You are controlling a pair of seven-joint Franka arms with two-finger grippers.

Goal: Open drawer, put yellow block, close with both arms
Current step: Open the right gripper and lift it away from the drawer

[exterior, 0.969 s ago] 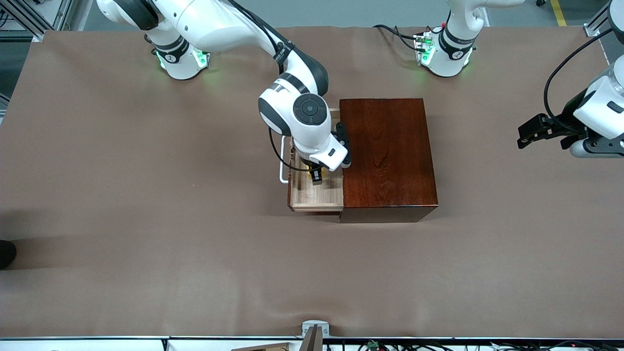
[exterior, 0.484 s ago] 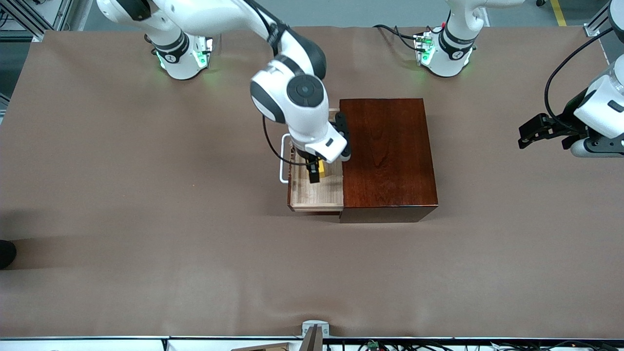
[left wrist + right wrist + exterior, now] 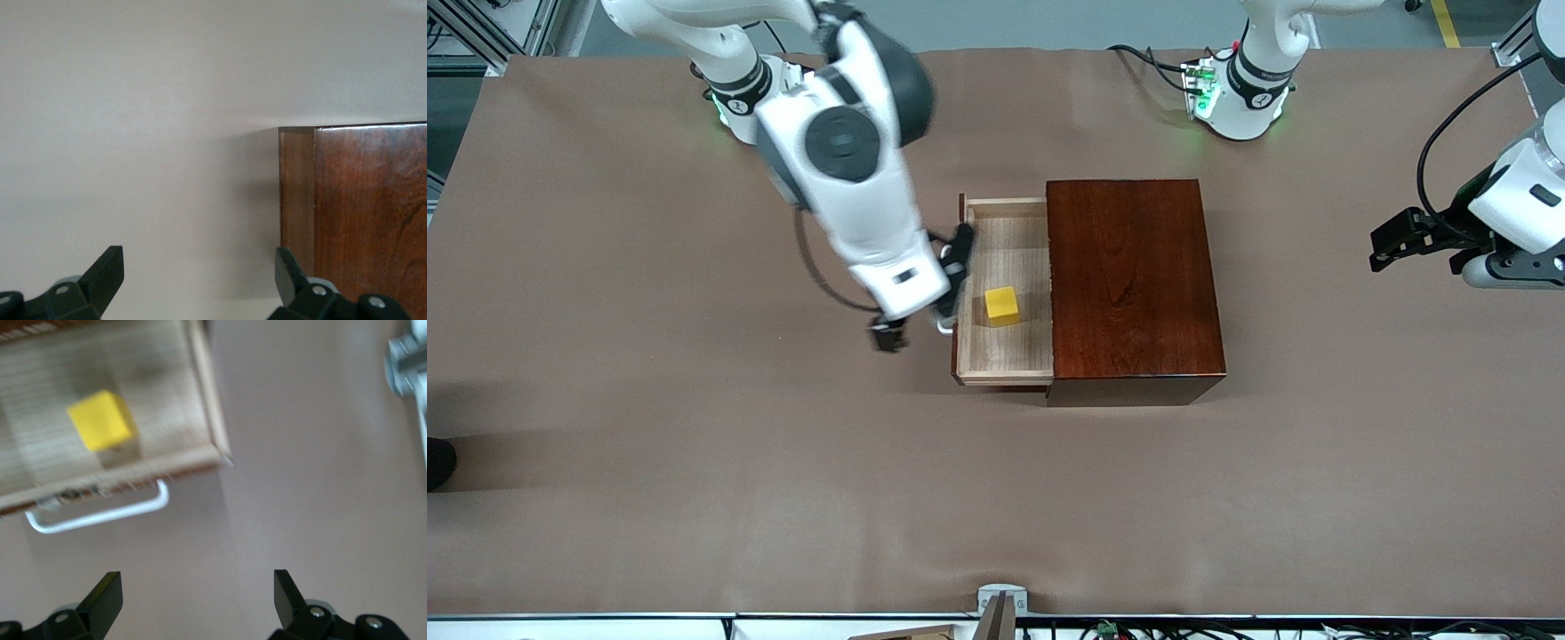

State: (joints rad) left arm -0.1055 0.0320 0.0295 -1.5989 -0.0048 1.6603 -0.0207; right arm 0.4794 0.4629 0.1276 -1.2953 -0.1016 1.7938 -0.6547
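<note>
The glossy dark mahogany box sits mid-worktop, and everything places off it. Its shallow pale-wood drawer stands pulled out on the side facing the right arm's end, and there is the small bright yellow cube, lying flat on the drawer floor, about midway along, nearer the drawer front than the box's edge and touching no wall. Nothing grips it.

The right gripper hangs over the bare worktop just outside the drawer front, beside the white U-shaped bar handle; its black fingers are spread wide and empty. From the right wrist view, the cube and the drawer sit ahead of those parted fingers, with the handle between the drawer front and the gripper.

Out toward the left arm's end, well apart from the box, the left gripper waits above the brown worktop. Its fingers are also parted with nothing between them, and its wrist camera catches a corner of the mahogany box against plain worktop.
</note>
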